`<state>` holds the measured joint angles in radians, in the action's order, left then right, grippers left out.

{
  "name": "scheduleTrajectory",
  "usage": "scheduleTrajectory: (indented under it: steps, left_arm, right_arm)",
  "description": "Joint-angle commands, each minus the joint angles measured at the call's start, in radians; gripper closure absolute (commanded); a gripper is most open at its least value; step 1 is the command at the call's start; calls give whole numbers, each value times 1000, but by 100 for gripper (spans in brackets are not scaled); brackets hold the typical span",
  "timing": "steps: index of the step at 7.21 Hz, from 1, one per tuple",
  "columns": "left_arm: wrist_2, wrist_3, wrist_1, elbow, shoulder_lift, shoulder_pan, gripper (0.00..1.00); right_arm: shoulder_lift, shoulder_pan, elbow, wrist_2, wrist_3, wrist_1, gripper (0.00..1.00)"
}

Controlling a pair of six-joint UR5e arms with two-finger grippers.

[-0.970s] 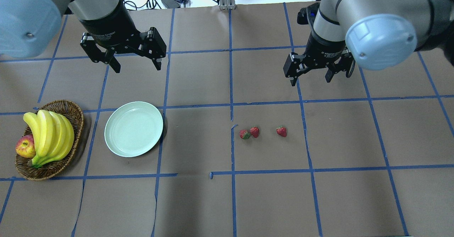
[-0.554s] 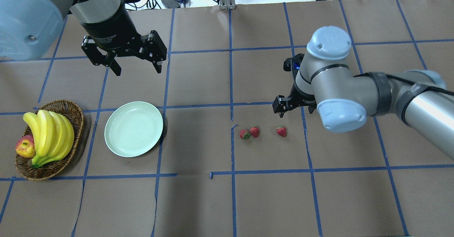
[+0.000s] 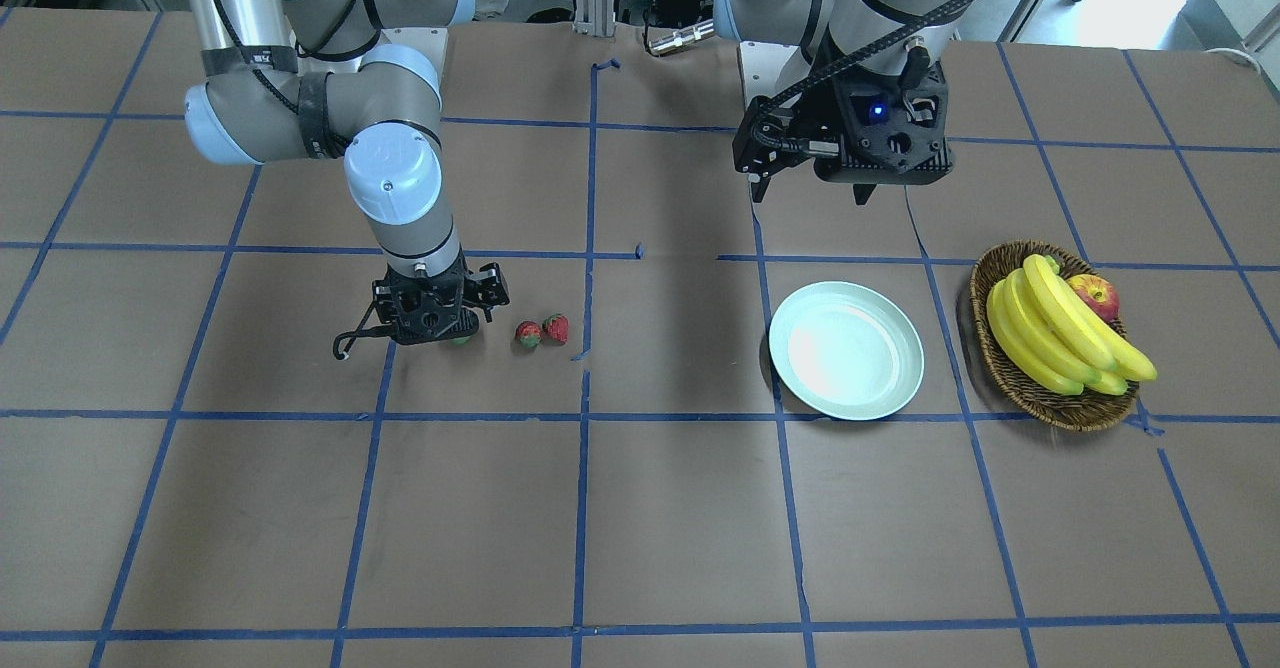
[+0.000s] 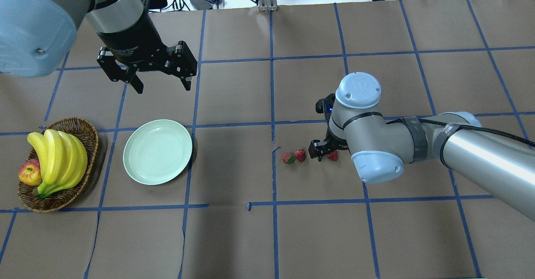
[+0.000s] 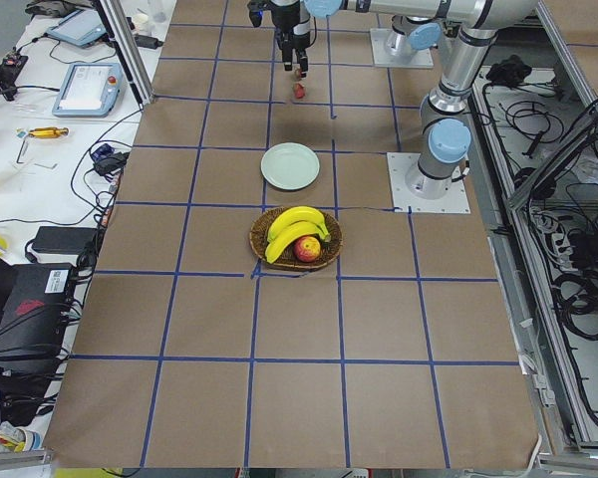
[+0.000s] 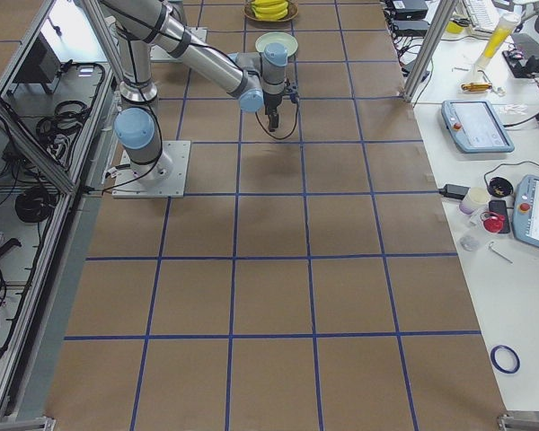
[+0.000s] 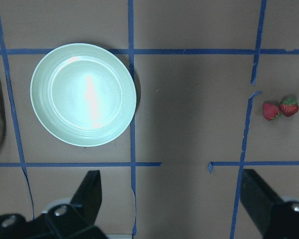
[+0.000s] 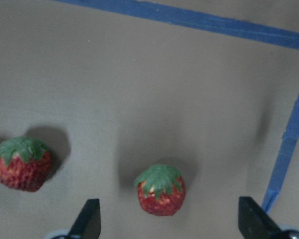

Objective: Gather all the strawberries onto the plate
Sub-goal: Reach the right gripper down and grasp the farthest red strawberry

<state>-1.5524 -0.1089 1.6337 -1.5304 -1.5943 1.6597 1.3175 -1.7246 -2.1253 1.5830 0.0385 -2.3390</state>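
Three small red strawberries lie right of the table's centre. Two touch each other point(image 4: 288, 158) point(image 4: 300, 155); they also show in the front view point(image 3: 528, 335) point(image 3: 556, 328). My right gripper point(image 4: 326, 151) is low over the third strawberry point(image 8: 160, 190), open, with a finger point(image 8: 89, 221) on each side and not touching it. The pale mint plate point(image 4: 157, 151) sits empty to the left. My left gripper point(image 4: 163, 87) hangs open behind the plate, high above the table, holding nothing; its wrist view looks down on the plate point(image 7: 83, 94).
A brown wicker basket point(image 4: 90, 133) with bananas point(image 4: 58, 158) and an apple point(image 4: 29, 172) stands left of the plate. Blue tape lines grid the brown table cover. Cables and devices lie beyond the far edge.
My right arm has swung forward and down, bringing its open gripper from behind the strawberries to around the lone one. The left gripper has barely shifted.
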Motion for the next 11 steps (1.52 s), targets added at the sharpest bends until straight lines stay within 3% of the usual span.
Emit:
scheduleTrajectory:
  steps: [1, 5, 6, 7, 9, 10, 11]
  left_arm:
    - [0, 0, -2, -1, -3, 0, 0]
    - [0, 0, -2, -1, -3, 0, 0]
    - [0, 0, -3, -1, 0, 0, 0]
    - [-2, 0, -3, -1, 1, 0, 0]
    - [0, 0, -3, 1, 1, 0, 0]
    - [0, 0, -3, 0, 1, 0, 0]
    - [0, 0, -3, -1, 1, 0, 0]
  right_arm:
    - [-9, -1, 10, 15, 0, -3, 37]
    - [-26, 0, 8, 2, -2, -3, 37]
    - [-27, -1, 10, 2, -2, -5, 56]
    - [-27, -1, 5, 0, -11, -5, 95]
    - [-15, -1, 34, 0, -17, -17, 100]
    - [-15, -9, 83, -36, -60, -17, 100]
    - [-17, -29, 140, -140, -186, -10, 100]
